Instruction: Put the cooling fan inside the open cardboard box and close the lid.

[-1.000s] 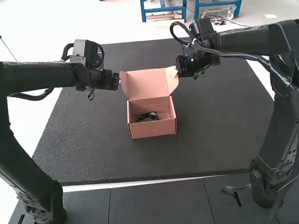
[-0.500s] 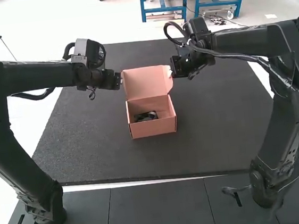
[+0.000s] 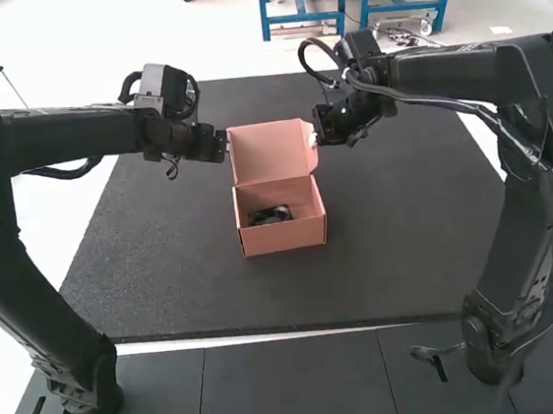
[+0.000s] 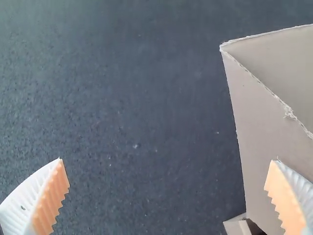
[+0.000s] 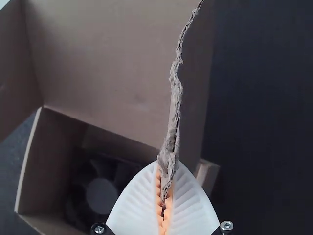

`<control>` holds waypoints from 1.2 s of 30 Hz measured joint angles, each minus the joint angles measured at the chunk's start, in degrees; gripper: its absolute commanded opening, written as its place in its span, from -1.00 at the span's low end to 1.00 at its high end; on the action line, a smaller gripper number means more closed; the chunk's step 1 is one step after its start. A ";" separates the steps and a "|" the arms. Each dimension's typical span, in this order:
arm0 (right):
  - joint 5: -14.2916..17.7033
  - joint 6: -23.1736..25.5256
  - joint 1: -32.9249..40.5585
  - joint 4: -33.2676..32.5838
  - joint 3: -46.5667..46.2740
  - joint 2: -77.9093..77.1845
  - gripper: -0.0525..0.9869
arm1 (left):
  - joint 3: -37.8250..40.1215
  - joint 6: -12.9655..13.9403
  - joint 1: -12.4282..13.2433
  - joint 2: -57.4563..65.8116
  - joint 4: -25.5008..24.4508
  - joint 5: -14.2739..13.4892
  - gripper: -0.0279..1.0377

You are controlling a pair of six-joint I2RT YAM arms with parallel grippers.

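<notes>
A small cardboard box [image 3: 281, 228] stands open on the black mat, its lid [image 3: 271, 151] raised upright at the back. Inside lies the black cooling fan [image 3: 269, 215], also seen under the lid [image 5: 122, 73] as a dark fan [image 5: 95, 191]. My right gripper [image 3: 321, 137] is shut on the lid's torn right side flap [image 5: 176, 93], pinched between its white ribbed fingers [image 5: 188, 196]. My left gripper [image 3: 216, 146] stands open at the lid's left edge [image 4: 264, 127], one orange pad [image 4: 276, 193] beside the cardboard, the other pad [image 4: 51, 193] over bare mat.
The black rubber mat [image 3: 152, 250] covers the table around the box, with free room on all sides. The two arm bases stand at the near corners on dark floor plates [image 3: 296, 388].
The right gripper has shut on the lid's flap and pulled it slightly leftward. The left gripper has shifted slightly right toward the lid's left edge.
</notes>
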 measured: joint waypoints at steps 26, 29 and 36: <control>-0.92 -2.82 0.00 -4.66 0.26 0.00 -0.89 | 0.39 -0.57 -2.69 0.02 -5.70 2.86 0.83; -1.14 -2.84 0.02 -5.49 0.26 0.00 -0.91 | -0.09 -0.66 -2.69 0.00 -6.12 3.02 0.83; -1.60 -3.19 0.55 -7.34 0.44 -0.07 -0.93 | -2.12 -0.83 -2.69 -0.83 -7.41 3.21 0.83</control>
